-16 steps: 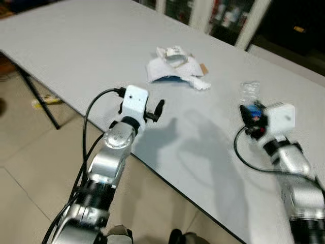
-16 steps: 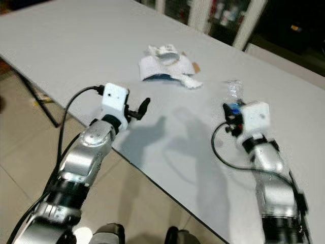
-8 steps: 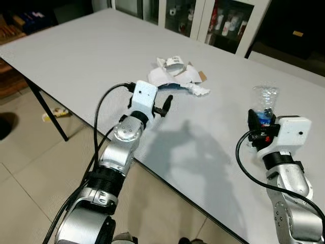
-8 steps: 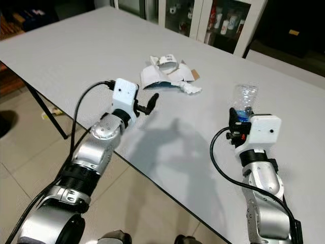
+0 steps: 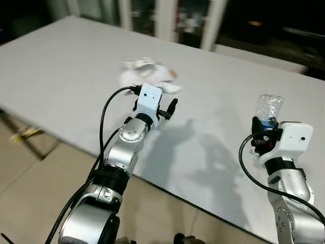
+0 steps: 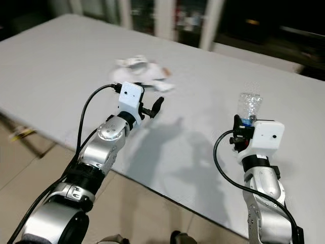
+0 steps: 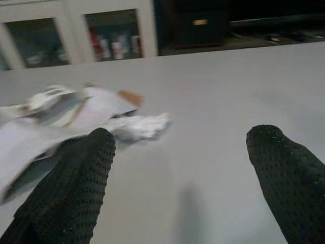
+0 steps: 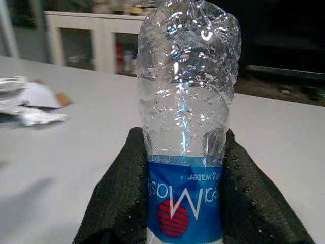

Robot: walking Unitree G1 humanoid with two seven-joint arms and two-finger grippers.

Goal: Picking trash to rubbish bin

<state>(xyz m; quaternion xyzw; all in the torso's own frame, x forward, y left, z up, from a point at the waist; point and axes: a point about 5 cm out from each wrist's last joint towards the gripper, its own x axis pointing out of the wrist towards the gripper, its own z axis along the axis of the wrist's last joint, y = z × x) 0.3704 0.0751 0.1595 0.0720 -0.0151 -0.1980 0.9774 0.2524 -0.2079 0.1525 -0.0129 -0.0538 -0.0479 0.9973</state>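
Up close, right gripper (image 8: 175, 203) clamps labelled bottle (image 8: 185, 127).

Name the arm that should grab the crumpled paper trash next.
Left. The left end effector is open and empty, pointing at the crumpled white paper trash just ahead on the grey table. The right end effector already grips a crushed clear plastic bottle.

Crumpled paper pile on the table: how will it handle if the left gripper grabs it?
The crumpled paper pile looks thin and creased, so probably light and floppy, squashing under the left gripper. It seems to be several loose pieces, so some may drop away. On the smooth table it would likely slide if nudged.
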